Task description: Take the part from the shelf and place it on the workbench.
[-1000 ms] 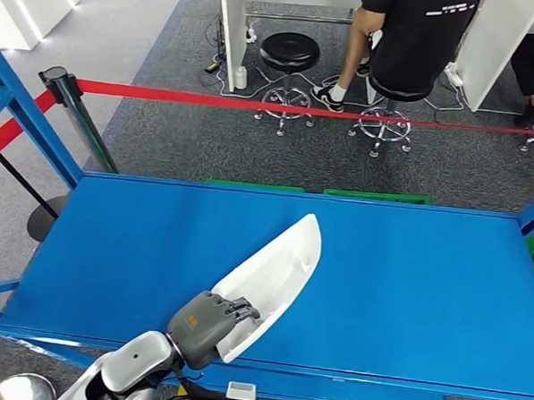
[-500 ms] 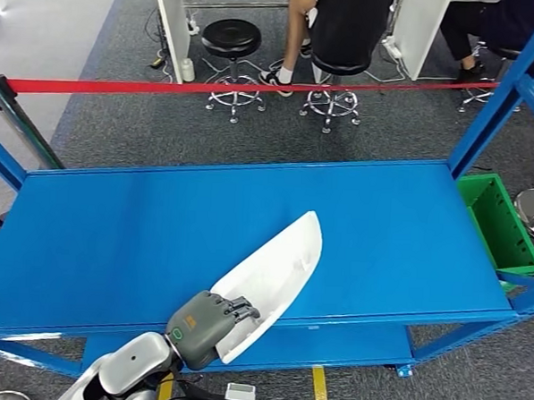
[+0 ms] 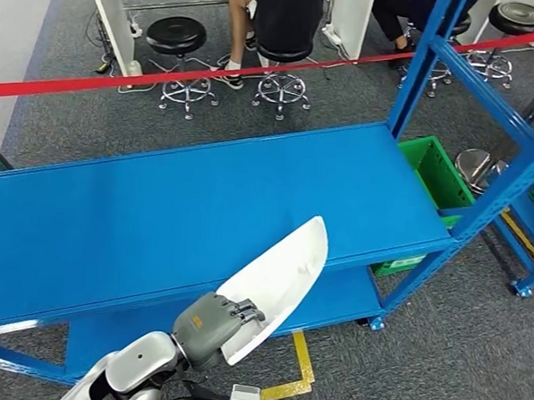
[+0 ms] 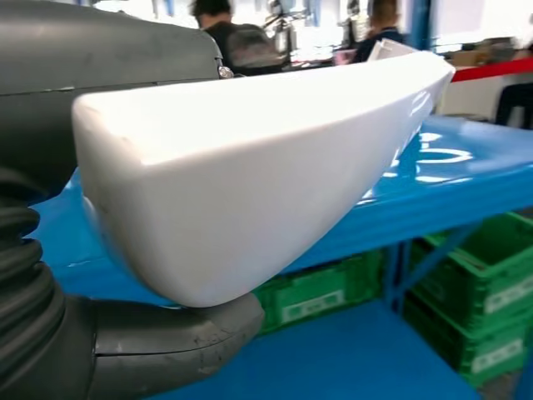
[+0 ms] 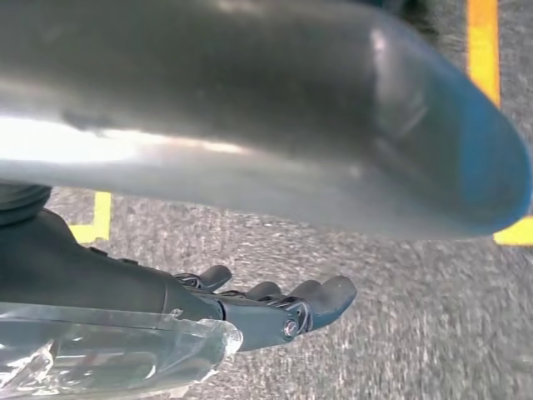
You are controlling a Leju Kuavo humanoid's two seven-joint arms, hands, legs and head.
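The white part (image 3: 277, 277) is held in the left hand (image 3: 210, 327), with the fingers (image 3: 245, 311) curled over its near rim and the thumb (image 4: 182, 333) pressed under its hull. Over the last 1 second the whole head view has swung: the blue shelf (image 3: 149, 203) is now seen slanted and pulled leftward, so the camera, not the shelf, has turned. The part is carried clear above the shelf edge. The pickup seems finished; the workbench must yet be reached. The right hand (image 5: 276, 304) hangs over the floor, fingers loosely extended, holding nothing.
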